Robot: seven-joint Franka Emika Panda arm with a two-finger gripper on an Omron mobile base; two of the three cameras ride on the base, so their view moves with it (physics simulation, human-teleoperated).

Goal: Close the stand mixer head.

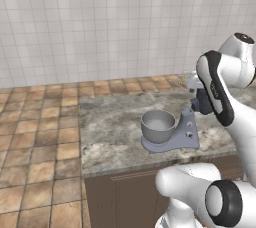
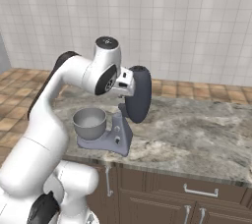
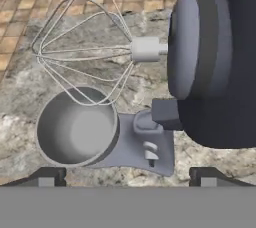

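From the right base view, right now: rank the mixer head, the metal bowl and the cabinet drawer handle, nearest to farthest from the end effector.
1. Stand mixer head: tilted up, right against the end effector, on its right.
2. Metal bowl: below and left, on the mixer base.
3. Cabinet drawer handle: far lower right, under the counter.

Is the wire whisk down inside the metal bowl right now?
No. In the hand view the wire whisk hangs in the air above the metal bowl, because the stand mixer head is tilted up.
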